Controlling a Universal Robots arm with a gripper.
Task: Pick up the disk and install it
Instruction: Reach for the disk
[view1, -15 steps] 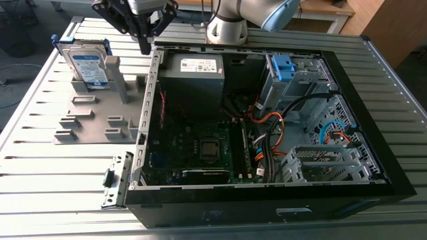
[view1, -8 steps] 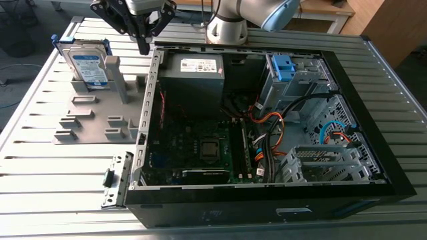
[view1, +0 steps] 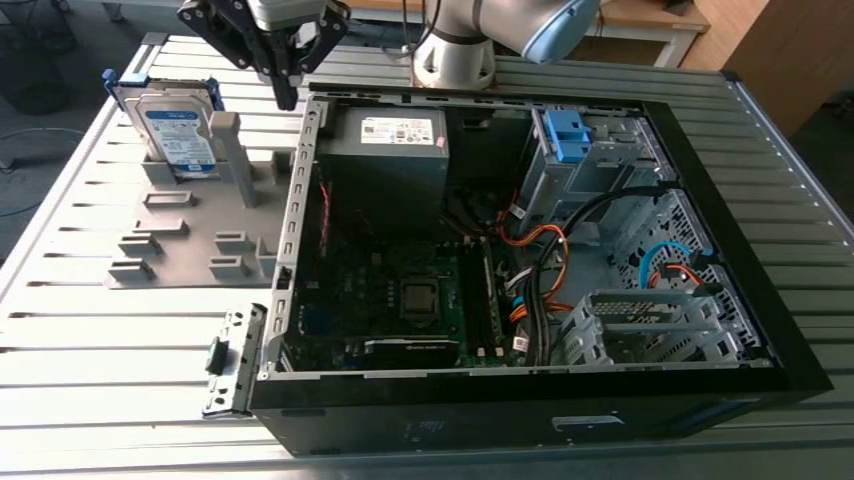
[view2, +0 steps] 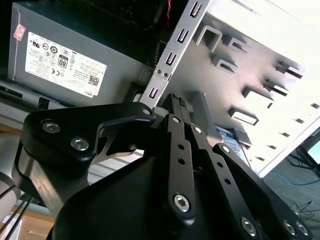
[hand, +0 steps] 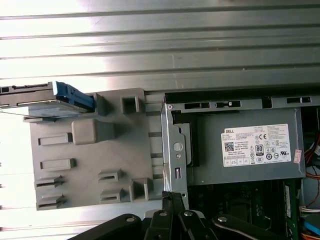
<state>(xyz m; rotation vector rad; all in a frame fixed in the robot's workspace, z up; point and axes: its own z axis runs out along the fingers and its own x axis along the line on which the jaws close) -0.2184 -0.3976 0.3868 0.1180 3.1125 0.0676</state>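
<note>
Over the side wall of the open computer case that faces the grey rack, the gripper hangs with its two fingers pressed together on nothing; both wrist views show the same clenched, empty tips. The disk stands upright on its edge in a slot at the far end of the rack, toward the exterior view's left of the gripper and apart from it. The first wrist view shows it edge-on, blue frame outermost. The step in hand looks like the reach for the pick, with nothing of the task done yet. To do it well, I judge the fingers must part wider than the disk is thick before coming down, and close across its flat faces near the middle of the top edge so it cannot swing. The tall post near the disk leaves little room on that side, so a straight drop from above seems safer than a sideways sweep, and a straight lift should keep the frame from catching in the slot. As for writing, the disk carries a blue-and-white label of fine print, and the power supply a white sticker with rows of marks, a square code and a small pink tag at one corner.
</note>
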